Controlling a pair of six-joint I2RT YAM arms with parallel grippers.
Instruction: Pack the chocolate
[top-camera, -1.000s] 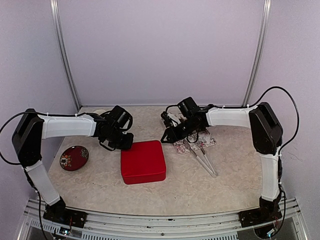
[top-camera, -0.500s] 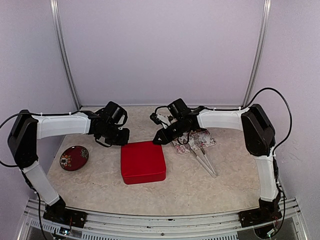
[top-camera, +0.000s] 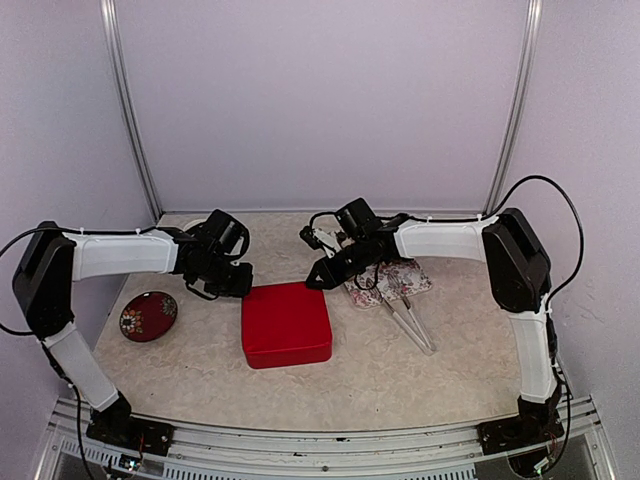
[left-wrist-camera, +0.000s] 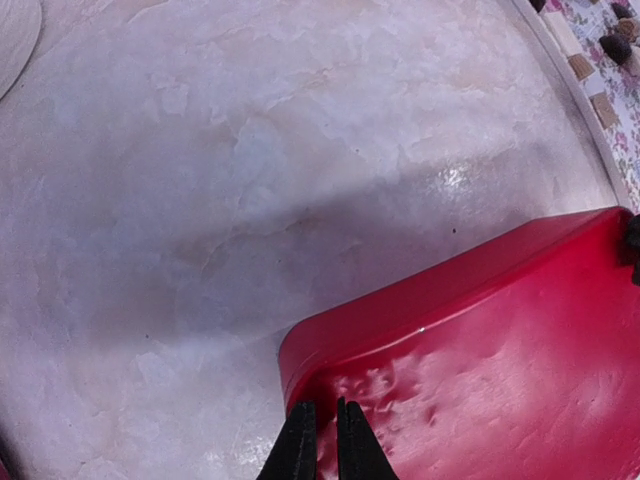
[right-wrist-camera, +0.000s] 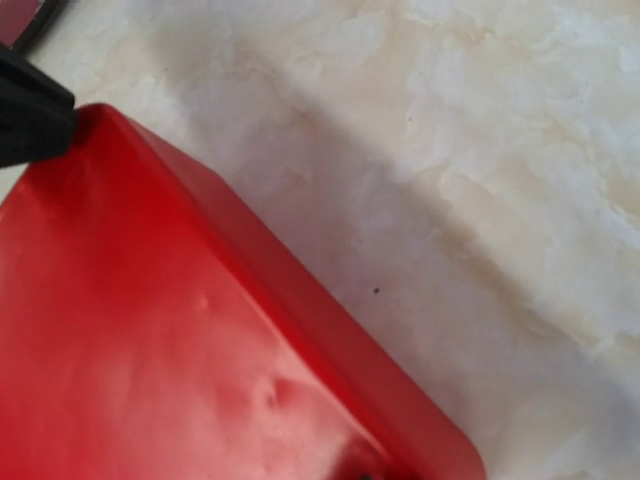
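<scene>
A shut red box (top-camera: 287, 323) lies mid-table; it also shows in the left wrist view (left-wrist-camera: 480, 380) and the right wrist view (right-wrist-camera: 150, 330). My left gripper (top-camera: 240, 286) is shut and empty, its tips (left-wrist-camera: 320, 440) over the box's far left corner. My right gripper (top-camera: 318, 281) looks shut, its tip just over the far right corner; only a dark speck of it shows in the right wrist view. Small brown and tan chocolate pieces (left-wrist-camera: 614, 47) sit on a floral tray (top-camera: 402, 276) right of the box.
Tongs (top-camera: 410, 322) lie on the floral tray's near edge, pointing toward the front right. A dark red oval dish (top-camera: 148, 315) sits at the left. A white round rim (left-wrist-camera: 15, 40) shows at the far left, behind my left arm.
My right gripper has moved left to the box's far right corner. My left gripper has drawn back a little to the far left corner. The box has not moved.
</scene>
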